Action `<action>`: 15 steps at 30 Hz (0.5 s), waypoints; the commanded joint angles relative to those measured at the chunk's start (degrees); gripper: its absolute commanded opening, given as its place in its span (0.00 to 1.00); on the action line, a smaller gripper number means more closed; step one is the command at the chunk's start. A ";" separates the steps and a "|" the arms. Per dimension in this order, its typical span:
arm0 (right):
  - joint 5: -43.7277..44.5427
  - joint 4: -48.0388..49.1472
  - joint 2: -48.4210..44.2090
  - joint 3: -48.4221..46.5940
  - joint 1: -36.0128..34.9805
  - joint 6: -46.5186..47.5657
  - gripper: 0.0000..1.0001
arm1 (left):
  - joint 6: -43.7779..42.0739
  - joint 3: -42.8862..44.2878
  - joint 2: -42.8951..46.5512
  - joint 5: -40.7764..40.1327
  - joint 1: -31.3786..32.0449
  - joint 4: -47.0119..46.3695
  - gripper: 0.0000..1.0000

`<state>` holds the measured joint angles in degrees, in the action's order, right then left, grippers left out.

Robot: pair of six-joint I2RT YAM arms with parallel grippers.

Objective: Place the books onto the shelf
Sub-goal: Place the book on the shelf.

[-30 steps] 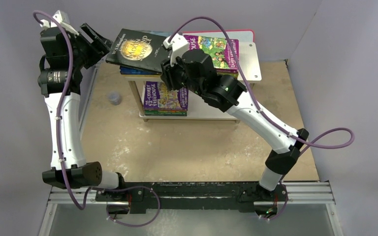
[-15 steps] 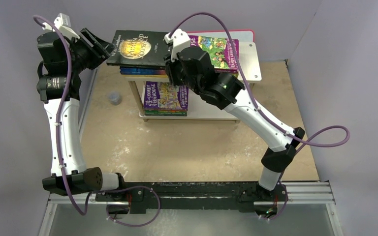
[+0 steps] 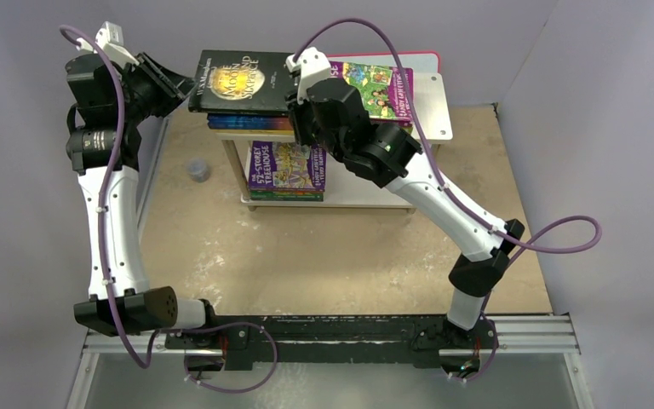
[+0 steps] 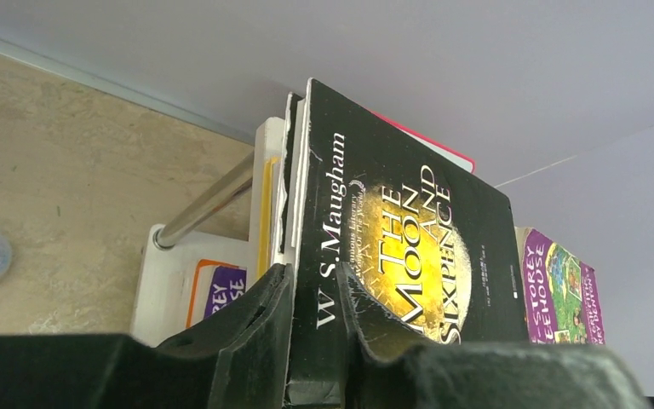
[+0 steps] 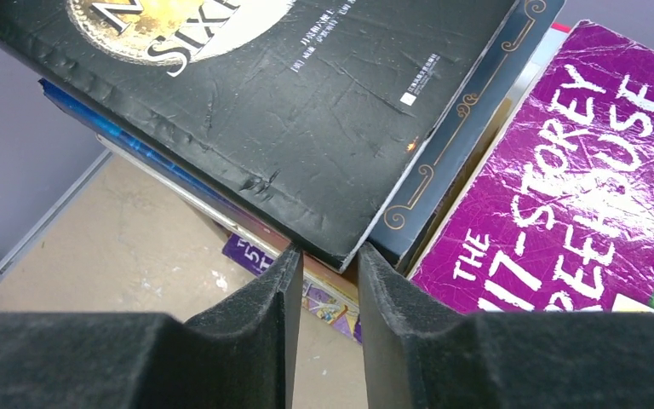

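Moved: black "Moon and Sixpence" book point(image 3: 243, 81) has swung from askew to nearly square on its stack, and the left claw point(image 4: 315, 281) has closed in on its near left corner.
Table point(image 3: 306, 247): tan top, spread below both claws.
Shelf point(image 3: 433, 106): two-tier pale rack under both claws; its bare top board runs off to the right of the right claw point(image 5: 328, 256).
Top stack: black book lies flat and uppermost between the two claws, with a blue book point(image 3: 238, 122) beneath it.
Purple Treehouse book point(image 3: 379, 85): flat on the top board, just right of the right claw.
Lower Treehouse book point(image 3: 288, 166): on the lower board, beneath the right claw.
Left claw: still closing on the black book's spine corner, one finger on the cover and one under it.
Right claw: fingers a narrow gap apart, the black book's near right corner at their tips; I cannot tell if they pinch it.
Small round cap point(image 3: 197, 170): on the table, below the left claw, apart from the rack.
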<state>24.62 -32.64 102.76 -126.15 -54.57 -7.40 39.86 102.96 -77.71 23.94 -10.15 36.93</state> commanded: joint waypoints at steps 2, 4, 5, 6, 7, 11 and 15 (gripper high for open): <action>-0.11 3.59 -3.27 -0.92 0.34 -0.34 0.41 | 2.30 1.14 -0.82 3.81 -0.27 -6.43 0.22; -1.12 4.18 -4.40 0.22 0.34 -0.54 0.47 | 2.57 1.16 -1.05 3.83 -0.22 -7.00 0.22; -1.48 4.49 -4.91 1.02 0.34 -0.64 0.48 | 2.71 1.17 -1.24 3.91 -0.22 -7.26 0.22; -1.70 4.71 -5.28 1.20 0.35 -0.68 0.49 | 2.88 1.16 -1.55 3.98 -0.22 -7.55 0.21; -1.73 4.84 -5.49 1.32 0.40 -0.69 0.49 | 3.02 1.36 -1.89 4.08 -0.23 -7.71 0.21; -0.54 4.77 -5.27 0.59 0.88 -0.34 0.50 | 3.59 2.21 -3.23 4.30 -0.27 -8.18 0.18; 0.66 4.28 -4.31 -0.61 1.58 -0.10 0.48 | 4.14 2.31 -3.91 4.32 -0.22 -9.23 0.18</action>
<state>23.09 -30.76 100.03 -124.66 -54.24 -7.86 42.61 102.96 -81.19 26.87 -10.17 32.40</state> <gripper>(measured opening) 0.491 0.179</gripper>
